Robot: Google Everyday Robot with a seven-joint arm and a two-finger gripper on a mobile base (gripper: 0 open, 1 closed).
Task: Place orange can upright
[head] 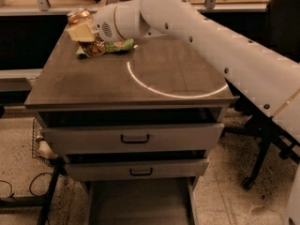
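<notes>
White arm (197,27) reaching across to the far left corner of the table (117,86), gripper (86,37) set directly at the orange can (93,47), can near the green snack bag (115,46), grip of the jaws cannot be told.

Orange can (78,16), orange-gold body with shiny end, tilted, at 11 o'clock of the counter (93,86), right at the gripper (80,25), grip of the jaws cannot be told

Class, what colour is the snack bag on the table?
The snack bag is green, best seen in the camera view; the pincer hangs over one end.
</notes>
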